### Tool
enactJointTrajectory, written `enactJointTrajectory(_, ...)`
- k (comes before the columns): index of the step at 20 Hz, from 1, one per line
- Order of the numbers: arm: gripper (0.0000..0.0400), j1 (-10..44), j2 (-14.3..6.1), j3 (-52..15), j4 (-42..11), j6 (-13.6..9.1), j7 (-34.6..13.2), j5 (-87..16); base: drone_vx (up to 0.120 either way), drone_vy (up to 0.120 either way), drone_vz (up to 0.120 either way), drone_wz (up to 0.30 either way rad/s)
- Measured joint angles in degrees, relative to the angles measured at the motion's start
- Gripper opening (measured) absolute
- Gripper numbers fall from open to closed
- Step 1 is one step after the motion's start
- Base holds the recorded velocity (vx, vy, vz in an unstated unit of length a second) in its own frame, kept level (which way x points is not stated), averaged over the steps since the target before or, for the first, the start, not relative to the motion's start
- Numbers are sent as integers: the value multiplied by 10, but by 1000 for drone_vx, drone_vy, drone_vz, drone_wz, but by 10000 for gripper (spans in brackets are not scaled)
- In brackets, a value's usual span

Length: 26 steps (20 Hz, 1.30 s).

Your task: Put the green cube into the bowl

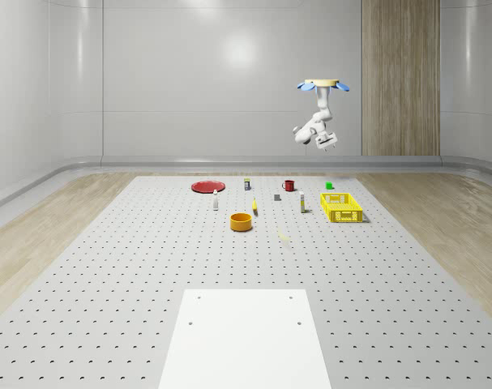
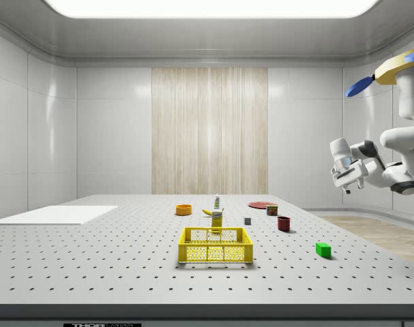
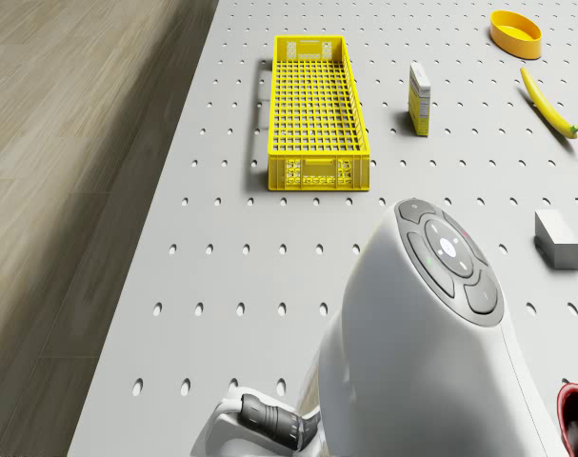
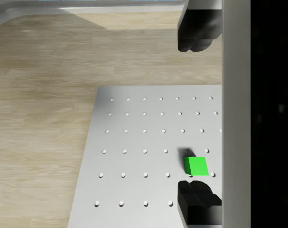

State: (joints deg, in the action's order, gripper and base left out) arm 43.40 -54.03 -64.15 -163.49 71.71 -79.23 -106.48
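The green cube [image 1: 330,185] lies on the perforated table near its far right corner, also seen in the side view [image 2: 322,249]. The orange bowl [image 1: 241,221] stands well away from it, toward the table's middle [image 2: 183,210] [image 3: 515,31]. The drone [image 1: 322,83] hovers high above the cube's area, with its arm hanging below. My gripper [image 1: 327,143] [image 2: 346,180] is far above the table and open, holding nothing. In the wrist view the cube [image 4: 196,166] sits below the gap in my gripper [image 4: 198,118], close to one fingertip [image 4: 198,199].
A yellow crate [image 1: 341,207] stands between cube and bowl, with a small box [image 3: 420,98], a banana [image 3: 550,105] and a grey block [image 3: 556,238] nearby. A red mug [image 1: 288,185] and red plate [image 1: 207,186] sit at the back. The table edge [image 4: 89,142] borders wood floor.
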Motion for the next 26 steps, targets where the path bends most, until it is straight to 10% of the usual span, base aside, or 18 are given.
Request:
enactJointTrajectory(9,400,125,-48,-62,-23,-49,-83,-69,120,-53,-120,0)
enactJointTrajectory(26,400,175,-106,-93,-23,-22,-120,-56,64,-12,-120,0)
